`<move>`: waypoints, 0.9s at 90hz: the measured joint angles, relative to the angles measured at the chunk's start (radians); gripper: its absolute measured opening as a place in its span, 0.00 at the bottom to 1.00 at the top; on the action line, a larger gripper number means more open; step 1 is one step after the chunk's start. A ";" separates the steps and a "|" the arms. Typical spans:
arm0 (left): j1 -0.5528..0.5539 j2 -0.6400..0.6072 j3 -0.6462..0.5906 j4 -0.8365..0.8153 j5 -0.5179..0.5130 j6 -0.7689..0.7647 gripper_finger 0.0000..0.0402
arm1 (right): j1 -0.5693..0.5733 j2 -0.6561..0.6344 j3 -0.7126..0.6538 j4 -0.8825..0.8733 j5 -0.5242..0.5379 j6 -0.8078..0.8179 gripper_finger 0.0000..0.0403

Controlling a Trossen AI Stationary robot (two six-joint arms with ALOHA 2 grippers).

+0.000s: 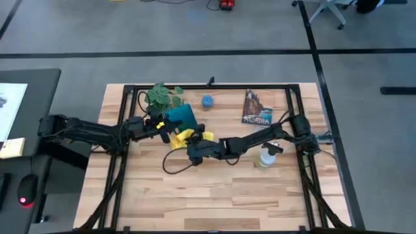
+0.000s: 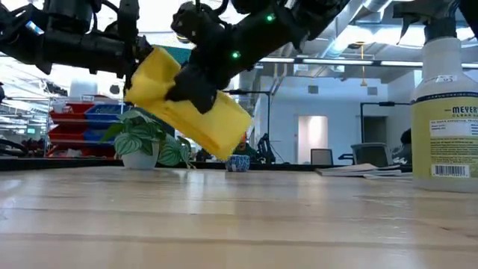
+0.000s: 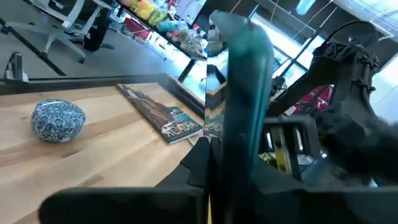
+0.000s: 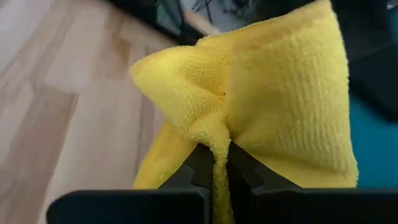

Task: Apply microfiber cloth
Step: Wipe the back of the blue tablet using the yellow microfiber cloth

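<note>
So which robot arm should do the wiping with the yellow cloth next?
Probably the right. The right gripper is shut on the microfiber cloth, lifted above the table. The left gripper is clamping the teal tablet, so it looks busy.

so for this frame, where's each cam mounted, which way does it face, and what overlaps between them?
High: above the table, looking straight down; both arms, left gripper and right gripper meeting at the microfiber cloth.
Low: table height, looking level across into the room; arms come in from above.
Left wrist: on the left arm, looking past its gripper shut on the teal-edged tablet.
Right wrist: on the right arm, gripper shut on the cloth.
Shared: the cloth in high, low and right wrist; the book in high and left wrist.
</note>
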 joint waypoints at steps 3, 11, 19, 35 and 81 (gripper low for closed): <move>0.000 -0.001 0.001 0.000 0.002 -0.001 0.03 | 0.003 -0.014 0.000 -0.032 0.031 -0.002 0.00; 0.000 -0.001 0.002 -0.011 0.010 -0.003 0.03 | 0.005 -0.064 0.000 -0.097 0.109 -0.003 0.00; -0.003 -0.002 0.002 -0.028 0.037 0.002 0.03 | -0.002 -0.115 0.000 -0.133 0.167 -0.010 0.00; -0.024 -0.002 0.002 -0.054 0.052 0.016 0.03 | -0.031 -0.210 0.000 -0.067 0.181 -0.072 0.00; -0.032 -0.001 0.002 -0.047 0.043 0.042 0.03 | -0.085 -0.090 0.085 0.203 -0.155 -0.110 0.00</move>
